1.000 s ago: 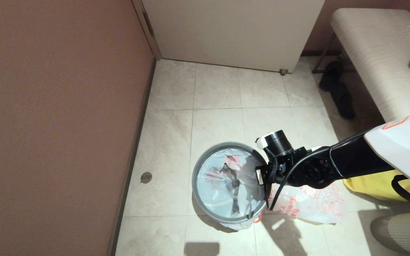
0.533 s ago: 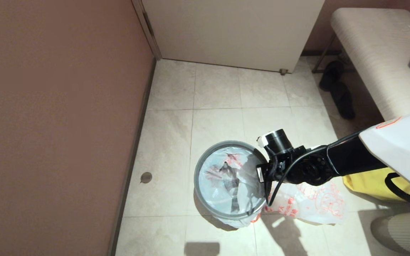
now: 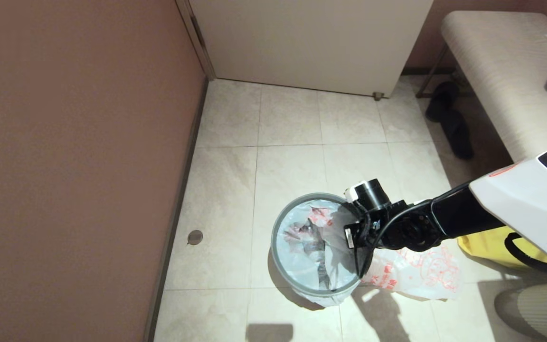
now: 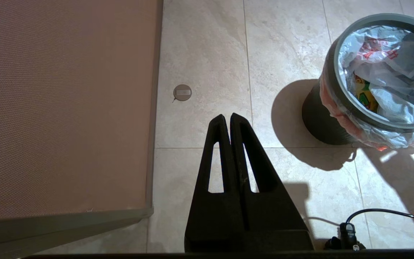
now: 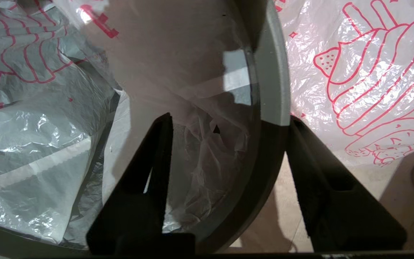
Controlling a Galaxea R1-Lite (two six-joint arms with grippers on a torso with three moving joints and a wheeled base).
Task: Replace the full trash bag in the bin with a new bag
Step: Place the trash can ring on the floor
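Pale beige floor tiles (image 3: 292,123) carried the bin (image 4: 316,120), a small round black wastebasket with a thin grey hoop (image 3: 280,223) as its rim, which stood well out from the reddish-brown wall (image 3: 74,156). A thin white bag with orange-red print (image 3: 302,247) lined the bin, its edge folded out under the hoop, and crumpled plastic with some coloured scraps lay inside it. The right end effector (image 5: 228,122) hung over the side of the bin farthest from the wall, its two black fingers (image 5: 153,158) spread apart and straddling the hoop: one finger was inside over the liner, the other outside, and nothing was pinched between them. Just beside the bin on that same side, another translucent white bag printed with orange-red drawings and lettering (image 3: 411,273) lay flat on the floor, partly under the right arm. Beyond it, farther from the bin, a yellow bag (image 3: 496,247) showed under the white arm cover. The left end effector (image 4: 230,120) hung above the floor between the bin and the wall, its fingers pressed together and empty, near a small round floor plate (image 4: 182,92). Well away from the bin stood a white door (image 3: 311,42), a pair of dark slippers (image 3: 449,118) and a light counter (image 3: 501,71).
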